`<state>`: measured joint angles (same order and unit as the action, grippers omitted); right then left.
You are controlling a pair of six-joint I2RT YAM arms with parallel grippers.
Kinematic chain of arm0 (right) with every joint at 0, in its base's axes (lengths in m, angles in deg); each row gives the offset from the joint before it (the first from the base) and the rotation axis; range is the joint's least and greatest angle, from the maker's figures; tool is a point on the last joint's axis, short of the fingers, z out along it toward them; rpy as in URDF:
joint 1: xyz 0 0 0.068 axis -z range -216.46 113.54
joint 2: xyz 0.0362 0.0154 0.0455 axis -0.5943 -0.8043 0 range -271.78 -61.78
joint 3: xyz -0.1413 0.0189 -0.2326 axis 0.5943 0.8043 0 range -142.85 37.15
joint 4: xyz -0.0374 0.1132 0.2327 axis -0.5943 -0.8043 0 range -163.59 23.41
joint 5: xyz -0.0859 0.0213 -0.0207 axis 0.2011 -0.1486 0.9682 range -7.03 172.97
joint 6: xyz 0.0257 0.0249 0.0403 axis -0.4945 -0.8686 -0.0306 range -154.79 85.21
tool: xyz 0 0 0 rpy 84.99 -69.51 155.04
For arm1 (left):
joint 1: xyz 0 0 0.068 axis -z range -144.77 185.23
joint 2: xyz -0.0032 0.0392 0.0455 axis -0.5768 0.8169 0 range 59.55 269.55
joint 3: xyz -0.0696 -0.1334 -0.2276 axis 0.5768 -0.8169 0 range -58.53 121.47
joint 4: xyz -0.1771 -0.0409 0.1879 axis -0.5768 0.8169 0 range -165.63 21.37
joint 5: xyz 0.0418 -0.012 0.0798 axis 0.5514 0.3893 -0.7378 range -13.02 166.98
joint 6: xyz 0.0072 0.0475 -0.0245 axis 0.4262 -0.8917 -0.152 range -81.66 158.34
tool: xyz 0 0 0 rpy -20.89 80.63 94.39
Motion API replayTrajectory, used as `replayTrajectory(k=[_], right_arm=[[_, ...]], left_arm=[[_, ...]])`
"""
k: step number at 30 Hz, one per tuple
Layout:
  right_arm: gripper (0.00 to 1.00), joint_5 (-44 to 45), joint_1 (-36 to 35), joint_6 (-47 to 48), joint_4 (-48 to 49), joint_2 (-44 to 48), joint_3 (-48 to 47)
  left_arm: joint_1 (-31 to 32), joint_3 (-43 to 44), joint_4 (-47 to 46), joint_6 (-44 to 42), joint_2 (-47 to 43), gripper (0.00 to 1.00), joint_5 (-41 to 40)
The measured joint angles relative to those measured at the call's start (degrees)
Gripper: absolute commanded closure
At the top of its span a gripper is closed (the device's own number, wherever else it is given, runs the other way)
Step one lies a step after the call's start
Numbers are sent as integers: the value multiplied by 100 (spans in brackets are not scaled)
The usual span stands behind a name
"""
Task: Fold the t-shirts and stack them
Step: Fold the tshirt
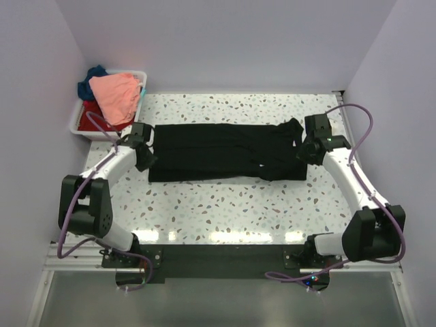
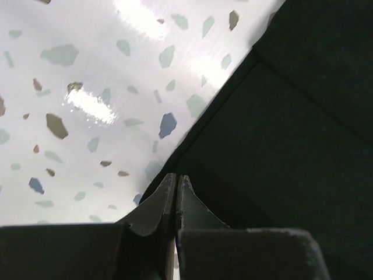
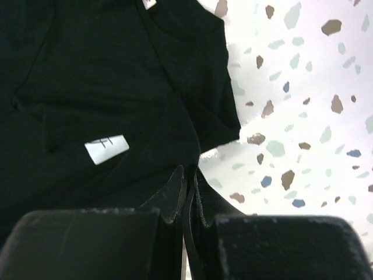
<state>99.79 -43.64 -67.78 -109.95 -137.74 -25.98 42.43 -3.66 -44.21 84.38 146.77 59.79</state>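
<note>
Bench (image 1: pixel 225 204): white top with grey, brown and blue flecks, glossy, with glare patches along the near edge. Bin (image 1: pixel 73 122): white plastic, at the far left corner, close to the left wall. Black plate (image 1: pixel 218 262): flat along the near edge, centred. Metal rail (image 1: pixel 75 262): runs the length of the near edge. Walls (image 1: pixel 225 41): pale lilac, on the left, far and right sides.

arms (image 1: pixel 112 167): white links, black joints | cables (image 1: pixel 371 126): purple | gripper fingers (image 2: pixel 156 205): black
</note>
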Motion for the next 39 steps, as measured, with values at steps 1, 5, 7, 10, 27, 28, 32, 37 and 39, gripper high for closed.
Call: replayTrajectory(k=[1, 5, 7, 10, 27, 28, 32, 37, 39], right_arm=[[100, 28, 0, 0, 66, -96, -28], [100, 81, 0, 7, 339, -570, -157], [100, 122, 0, 9, 496, -813, -208], [100, 177, 2, 13, 640, -1141, -358], [100, 321, 9, 72, 1012, -2251, -1342], [100, 321, 9, 72, 1016, -2330, -1410], [100, 317, 11, 70, 1047, -2614, -1633], [100, 299, 11, 70, 1060, -2907, -1860], [100, 293, 11, 70, 1078, -3034, -1943]], left_arm=[[0, 76, -33, -2, 98, 100, -9], [0, 400, -81, -13, 540, 100, -76], [0, 551, -90, -15, 732, 100, -114], [0, 758, -103, -17, 960, 100, -175], [0, 1880, -111, -66, 2168, 100, -470], [0, 1919, -105, -66, 2210, 100, -485], [0, 2044, -63, -66, 2323, 100, -568], [0, 2177, -15, -61, 2468, 100, -645], [0, 2227, -2, -61, 2531, 100, -669]])
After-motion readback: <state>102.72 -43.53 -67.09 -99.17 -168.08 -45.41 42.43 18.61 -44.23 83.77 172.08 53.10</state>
